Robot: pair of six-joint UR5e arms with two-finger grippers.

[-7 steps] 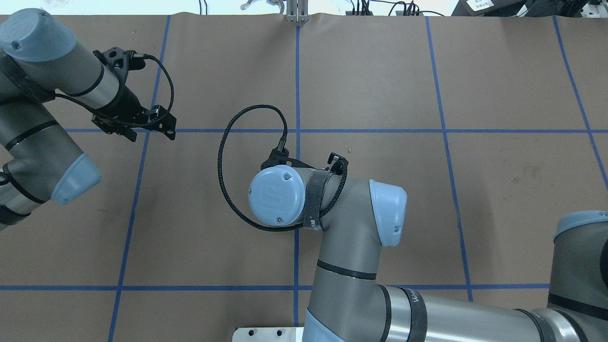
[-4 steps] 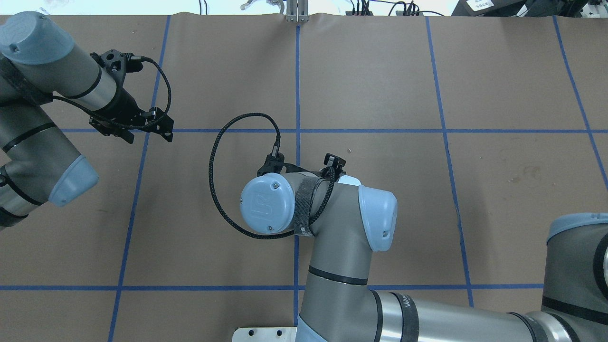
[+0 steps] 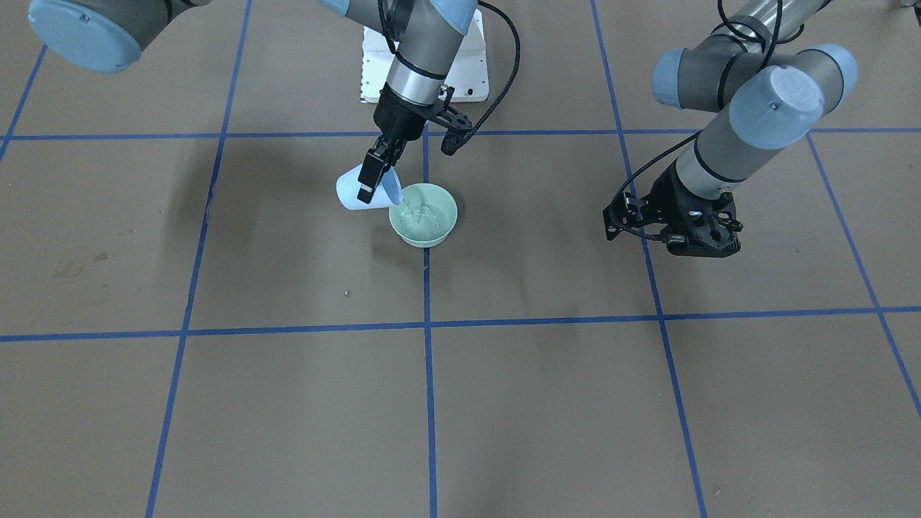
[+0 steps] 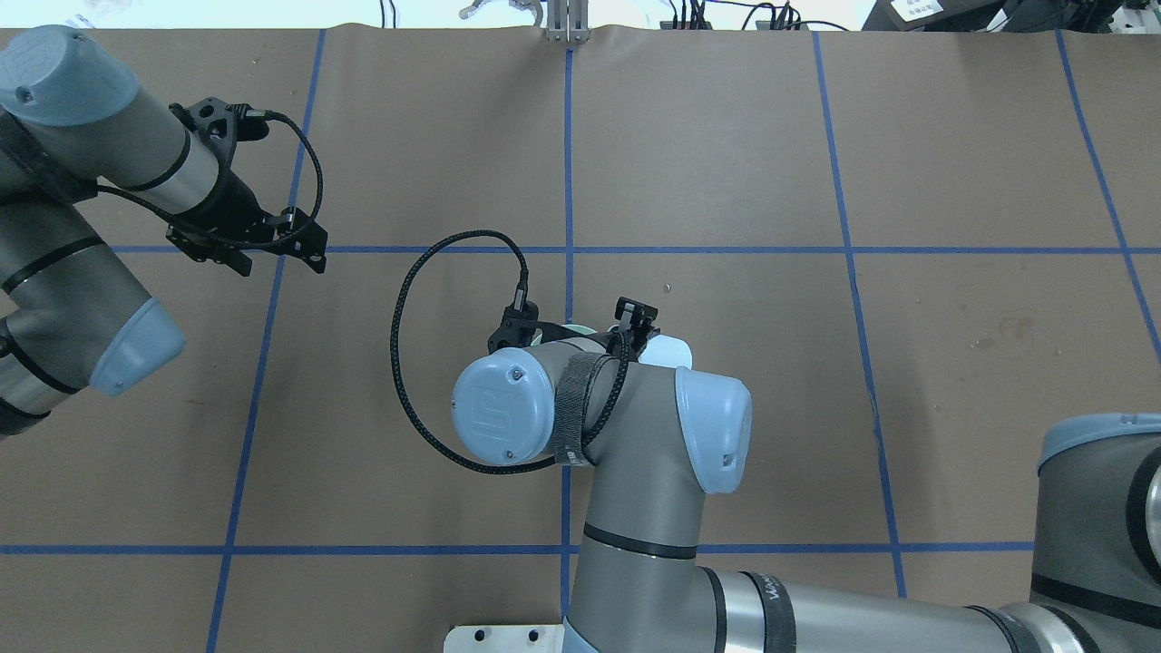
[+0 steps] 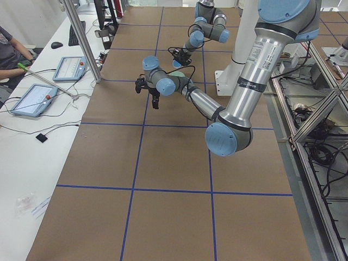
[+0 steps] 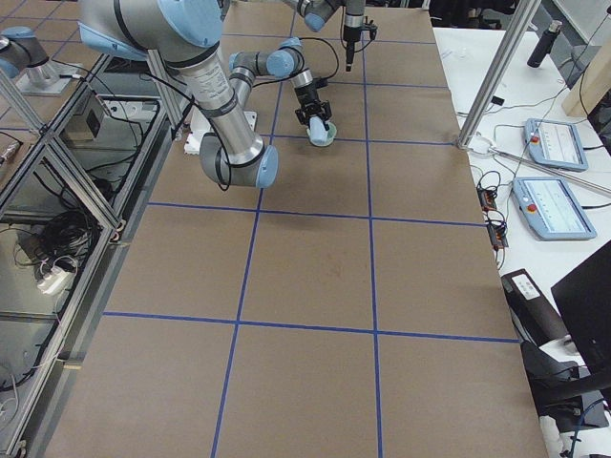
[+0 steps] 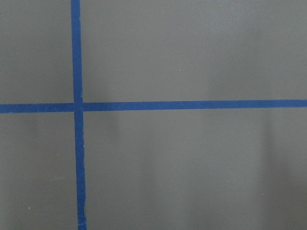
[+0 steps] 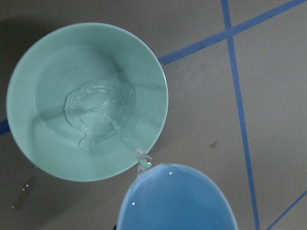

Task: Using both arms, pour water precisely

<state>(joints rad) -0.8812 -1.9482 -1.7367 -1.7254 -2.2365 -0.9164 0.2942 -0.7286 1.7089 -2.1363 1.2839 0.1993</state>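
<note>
My right gripper (image 3: 373, 178) is shut on a light blue cup (image 3: 356, 193), gripping its sides. The cup is tilted over the edge of a pale green bowl (image 3: 424, 216) on the table. In the right wrist view a thin stream of water (image 8: 125, 139) runs from the cup (image 8: 177, 201) into the bowl (image 8: 48, 62), where a small rippled pool lies. From overhead, the right arm hides all but slivers of the cup (image 4: 669, 349) and bowl (image 4: 573, 328). My left gripper (image 3: 680, 234) hangs apart over bare table, holding nothing I can see; its fingers do not show clearly.
Blue tape lines (image 3: 426, 324) grid the brown table. The white pedestal base (image 3: 471, 72) stands behind the bowl. A small droplet mark (image 8: 212, 143) lies beside the bowl. Desks with tablets (image 5: 32, 98) and a seated person (image 5: 8, 46) are beyond the table's far edge.
My right wrist has shifted left and back toward the robot base, bringing slivers of the cup and bowl into view. The left arm has drifted slightly left.
</note>
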